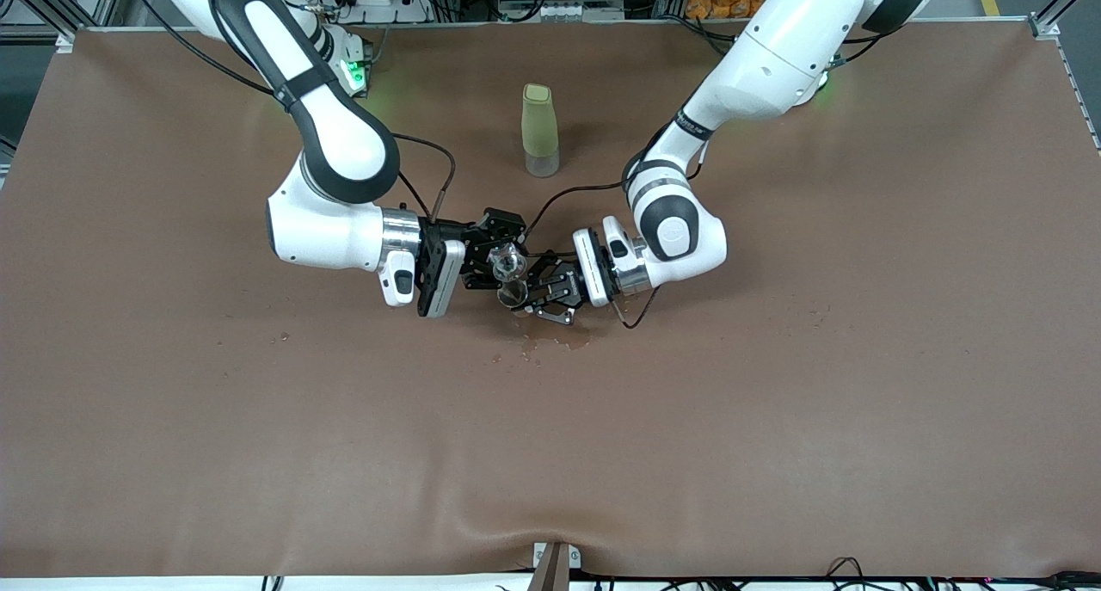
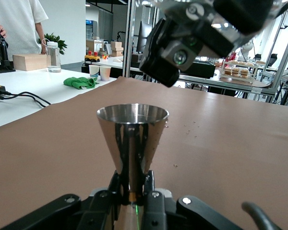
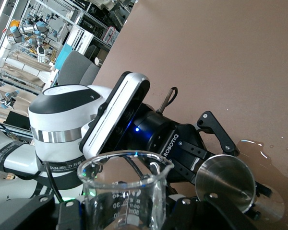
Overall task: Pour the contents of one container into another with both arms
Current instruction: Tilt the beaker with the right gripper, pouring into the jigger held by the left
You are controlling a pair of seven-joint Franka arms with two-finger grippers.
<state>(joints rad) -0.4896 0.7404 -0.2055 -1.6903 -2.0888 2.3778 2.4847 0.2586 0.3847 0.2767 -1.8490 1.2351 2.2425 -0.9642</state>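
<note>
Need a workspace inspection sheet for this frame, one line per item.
Surface: brown table cover, small wet spill under the grippers.
Job's things: glass measuring cup tilted over steel jigger; the jigger stands upright in the left wrist view.
Clutter: pale-green bottle, upright, nearer the bases.
Grippers: right gripper shut on the cup; left gripper shut on the jigger's waist.
Cables: black leads trailing from both wrists.
Surroundings: white bench with green cloth.

- Robotics lab, not a home or kitchen.
- Two white Franka arms (image 1: pixel 327 144) mounted at a brown-covered surface (image 1: pixel 774 419), cables trailing off the edge.
- Aluminium-profile framing (image 2: pixel 130 38) around the rig.
- Background: white benches, cardboard boxes (image 2: pixel 116 48), more robot arms (image 3: pixel 26 28), office chair (image 3: pixel 77 67), person in a white shirt (image 2: pixel 19 24).
</note>
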